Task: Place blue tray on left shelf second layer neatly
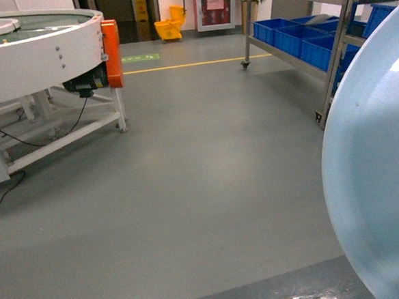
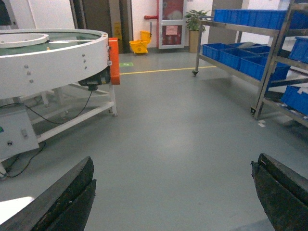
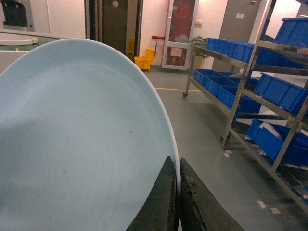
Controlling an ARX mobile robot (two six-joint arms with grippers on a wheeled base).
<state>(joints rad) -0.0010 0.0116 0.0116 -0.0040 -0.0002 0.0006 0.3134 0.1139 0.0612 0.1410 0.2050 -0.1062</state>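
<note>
I am in the carrying step: my right gripper (image 3: 175, 192) is pinched tight on the rim of the blue tray (image 3: 77, 139), one finger on each face of it, and the tray stands on edge, not flat. In the head view it fills the near right of the scene, up off the grey floor (image 1: 201, 177). My left gripper (image 2: 175, 197) hangs with its fingers spread wide and nothing between them.

The steel shelf (image 1: 340, 51) stands on the right, farther off, its tiers loaded with blue crates (image 1: 294, 37). I cannot tell from here which tier counts as the second layer, nor whether any free space is left on it. To the far left sits a round white table (image 1: 35, 48), and a yellow mop bucket (image 1: 170, 25) is at the far wall.

I judge the tray is not yet near enough to set down. Next I need to close on the shelf, turn the tray level, and slide it squarely onto the tier between the uprights without clipping rail or crate.
</note>
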